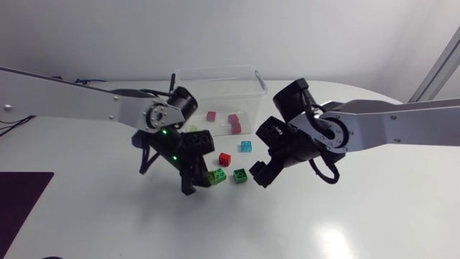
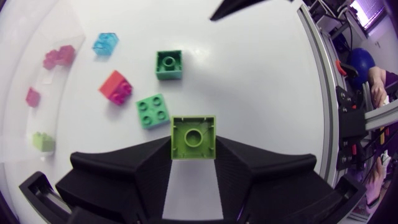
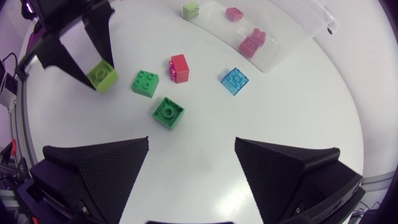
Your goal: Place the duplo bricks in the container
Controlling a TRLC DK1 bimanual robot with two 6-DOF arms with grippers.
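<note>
My left gripper point(image 2: 193, 149) is shut on a lime green brick point(image 2: 193, 137), one finger on each side of it. From the right wrist view the same brick point(image 3: 102, 74) shows between those black fingers. Just ahead lie a green four-stud brick point(image 2: 153, 111), a dark green brick point(image 2: 168, 65), a red brick point(image 2: 115, 87) and a clear blue brick point(image 2: 106, 42). In the head view my left gripper point(image 1: 195, 180) points down beside the green brick point(image 1: 216, 175). My right gripper point(image 1: 260, 173) stands open with nothing in it, close to the dark green brick point(image 1: 239, 175).
The clear plastic container point(image 1: 215, 70) stands at the back of the table behind the loose bricks. It holds pink bricks point(image 1: 234, 122) and one lime brick point(image 3: 191, 9). Both arms hang close together over the loose bricks.
</note>
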